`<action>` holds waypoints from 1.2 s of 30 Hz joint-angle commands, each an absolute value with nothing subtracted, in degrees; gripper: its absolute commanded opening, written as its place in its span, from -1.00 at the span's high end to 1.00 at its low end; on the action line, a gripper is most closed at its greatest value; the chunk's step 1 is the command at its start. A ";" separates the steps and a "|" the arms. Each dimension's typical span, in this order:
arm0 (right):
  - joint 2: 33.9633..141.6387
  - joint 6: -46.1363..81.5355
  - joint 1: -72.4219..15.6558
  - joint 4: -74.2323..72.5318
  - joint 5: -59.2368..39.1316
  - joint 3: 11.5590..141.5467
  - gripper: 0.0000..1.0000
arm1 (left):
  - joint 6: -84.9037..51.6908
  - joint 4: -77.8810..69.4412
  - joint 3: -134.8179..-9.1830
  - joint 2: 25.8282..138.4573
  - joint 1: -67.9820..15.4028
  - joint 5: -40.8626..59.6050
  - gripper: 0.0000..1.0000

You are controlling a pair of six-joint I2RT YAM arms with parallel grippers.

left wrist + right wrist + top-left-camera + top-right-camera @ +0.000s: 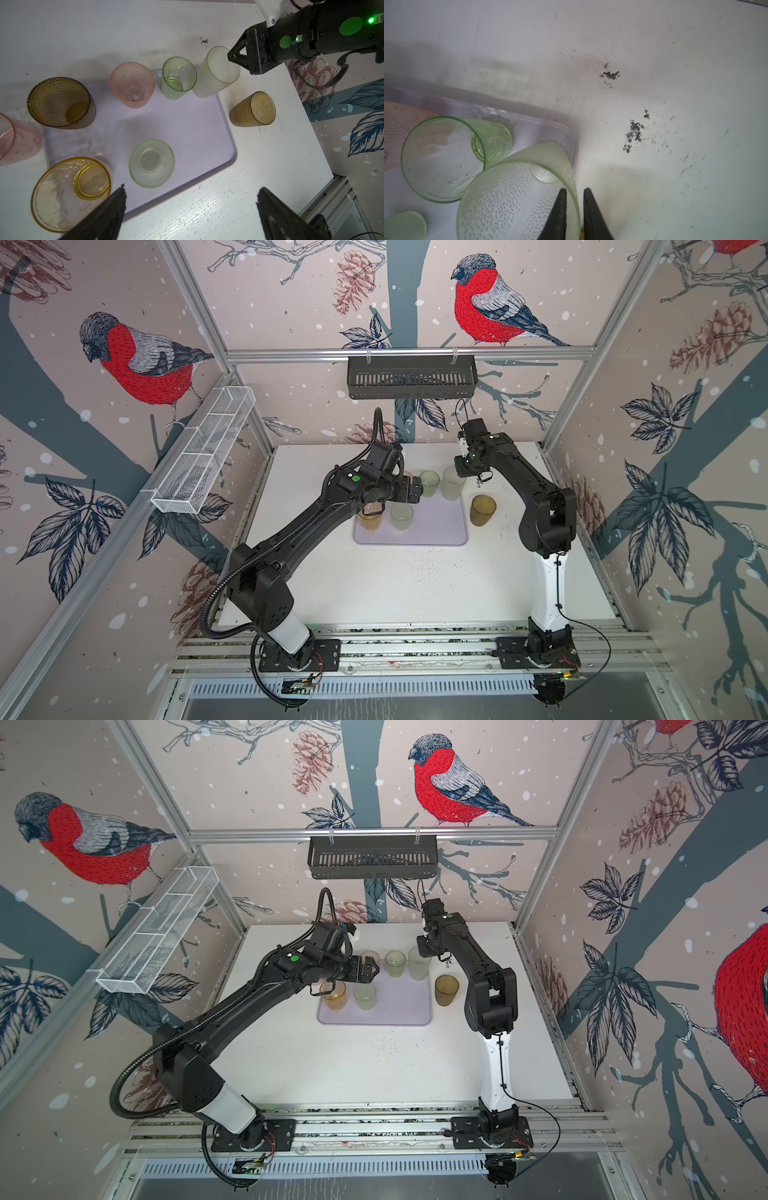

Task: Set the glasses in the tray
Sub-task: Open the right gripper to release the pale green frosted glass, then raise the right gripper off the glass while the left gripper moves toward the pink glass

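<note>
My right gripper [575,207] straddled the frosted tumbler's [517,199] rim, fingers barely parted, unclear whether gripping; my left gripper [191,209] gaped empty.

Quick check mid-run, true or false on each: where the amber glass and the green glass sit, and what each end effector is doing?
1. The amber glass stands on the table beside the tray. True.
2. The left end effector holds a glass. False: it is open and empty.
3. The right end effector has one finger inside and one outside the tall frosted glass. True.
4. The bright green glass stands off the tray. False: it is in the tray, next to the frosted glass.
</note>
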State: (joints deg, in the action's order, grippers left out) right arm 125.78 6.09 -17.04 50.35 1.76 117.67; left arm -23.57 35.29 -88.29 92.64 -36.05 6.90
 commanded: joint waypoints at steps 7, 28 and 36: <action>125.51 6.29 -16.96 50.26 2.19 119.43 0.33 | -22.84 34.15 -89.07 92.93 -36.03 6.42 -0.96; 120.89 7.06 -18.13 52.96 3.84 120.26 0.09 | -22.27 33.57 -89.19 93.38 -35.77 7.32 -0.96; 117.75 10.20 -19.65 54.62 4.97 119.53 0.02 | -20.50 35.18 -87.68 91.88 -34.54 7.59 -0.96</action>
State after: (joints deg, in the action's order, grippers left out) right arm 118.83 7.84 -19.29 52.90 3.95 119.57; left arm -22.09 35.31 -88.05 92.79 -34.83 7.51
